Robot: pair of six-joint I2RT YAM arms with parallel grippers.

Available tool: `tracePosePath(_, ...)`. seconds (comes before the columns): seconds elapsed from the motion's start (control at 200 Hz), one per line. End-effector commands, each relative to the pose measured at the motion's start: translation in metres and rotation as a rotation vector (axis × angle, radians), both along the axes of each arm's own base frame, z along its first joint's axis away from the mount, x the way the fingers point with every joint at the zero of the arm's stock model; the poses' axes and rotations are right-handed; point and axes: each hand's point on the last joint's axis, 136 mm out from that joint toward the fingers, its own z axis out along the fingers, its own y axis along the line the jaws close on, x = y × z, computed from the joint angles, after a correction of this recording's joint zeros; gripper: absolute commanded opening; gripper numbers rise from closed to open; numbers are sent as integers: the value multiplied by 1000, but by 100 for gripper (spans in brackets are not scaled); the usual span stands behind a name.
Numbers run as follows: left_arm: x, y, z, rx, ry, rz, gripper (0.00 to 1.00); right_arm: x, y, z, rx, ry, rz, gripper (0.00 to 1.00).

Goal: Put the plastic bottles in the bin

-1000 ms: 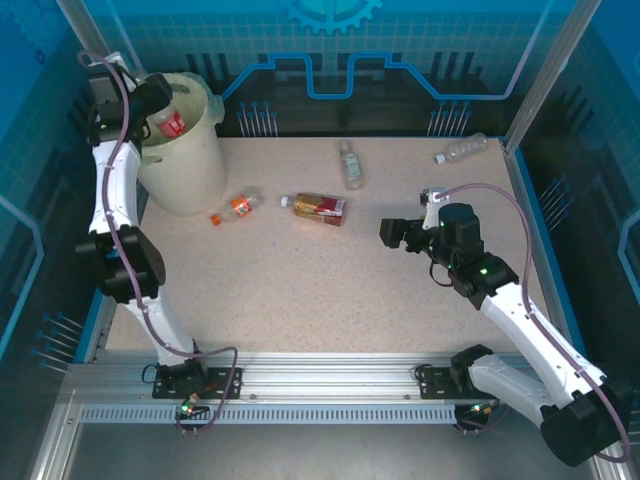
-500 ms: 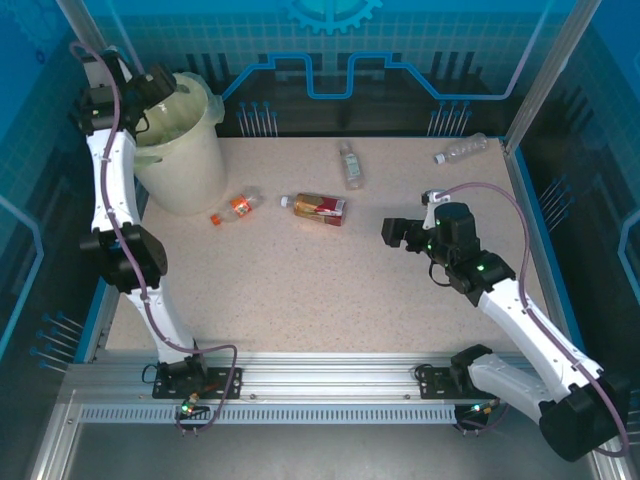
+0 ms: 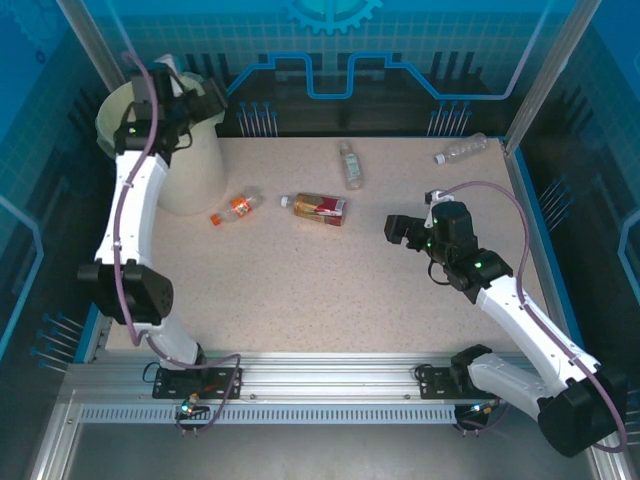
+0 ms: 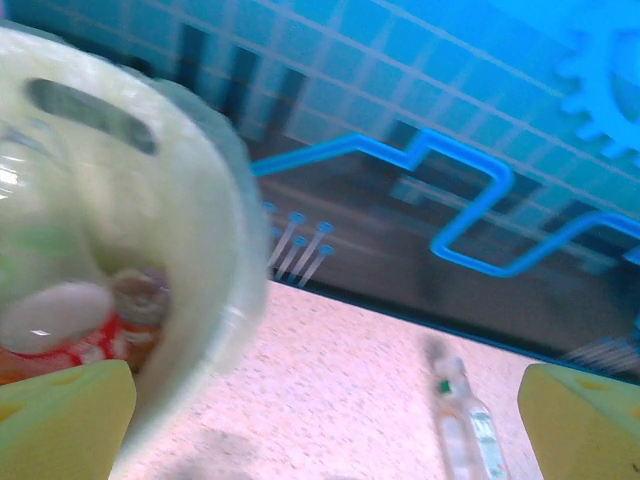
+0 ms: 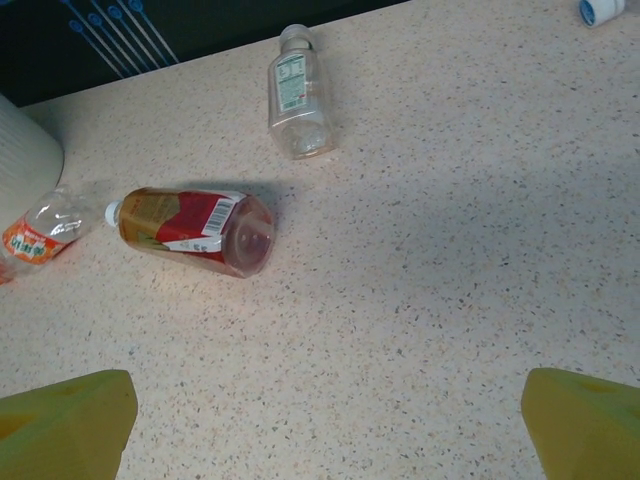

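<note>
Left gripper (image 3: 203, 100) is raised at the far left, by the right side of the bin's rim, jaws spread wide and holding nothing. In the left wrist view its two yellow fingertips (image 4: 60, 420) sit at the lower corners with bare space between them. The bin (image 3: 200, 175) stands on the desk (image 3: 300, 290) in the far left corner. In the left wrist view it lies to the left of the gripper, blurred, with a red-labelled bottle in the bin (image 4: 70, 335) showing through the mouth. Right gripper (image 3: 395, 230) hovers right of centre, well above the desk, jaws also fully apart and empty. Four bottles lie on their sides on the desk. The orange-label bottle (image 3: 238, 207) lies just right of the bin's foot, near and to the right of the left gripper. The red-label bottle (image 3: 318, 208) lies at mid-desk, to the left of the right gripper and a little farther back, apart from it. The clear bottle (image 3: 349, 164) lies farther back, between the two grippers. The blue-capped bottle (image 3: 462, 149) lies at the far right edge, beyond the right gripper.
</note>
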Motion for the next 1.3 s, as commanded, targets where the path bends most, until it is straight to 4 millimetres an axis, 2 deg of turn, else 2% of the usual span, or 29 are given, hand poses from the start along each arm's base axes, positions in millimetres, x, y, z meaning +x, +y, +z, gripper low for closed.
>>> tracePosePath(0.0, -8, -23, -3, 35, -25, -6, 99, 7, -14, 6, 14, -15, -104, 100)
tracePosePath(0.08, -15, -42, -25, 25, -3, 14, 99, 8, -16, 5, 27, -25, -121, 100)
tracePosePath(0.21, -26, -61, -68, 24, 46, 50, 99, 8, -14, 8, 39, -45, -114, 100)
tracePosePath(0.345, -28, -59, -111, 100, 131, 57, 99, 7, -13, 9, 29, -48, -94, 100)
tracePosePath(0.45, -24, -64, -136, 209, 199, -25, 99, 6, -7, 10, 31, -50, -59, 100)
tracePosePath(0.565, -19, -72, -175, 333, 303, -148, 99, 7, -4, 10, 44, -49, -45, 100)
tracePosePath(0.655, -16, -64, -205, 470, 413, -192, 99, 7, -3, 11, 47, -49, -39, 100)
tracePosePath(0.79, -14, -50, -235, 637, 507, -271, 99, 5, -3, 15, 37, -52, -27, 100)
tracePosePath(1.0, -19, -45, -282, 679, 634, -523, 99, 1, -6, 17, 16, -57, -24, 100)
tracePosePath(1.095, -18, -38, -297, 674, 674, -593, 99, 0, -7, 18, 12, -57, -25, 100)
tracePosePath(1.291, -17, -38, -326, 664, 717, -734, 99, -1, -10, 18, 4, -58, -37, 100)
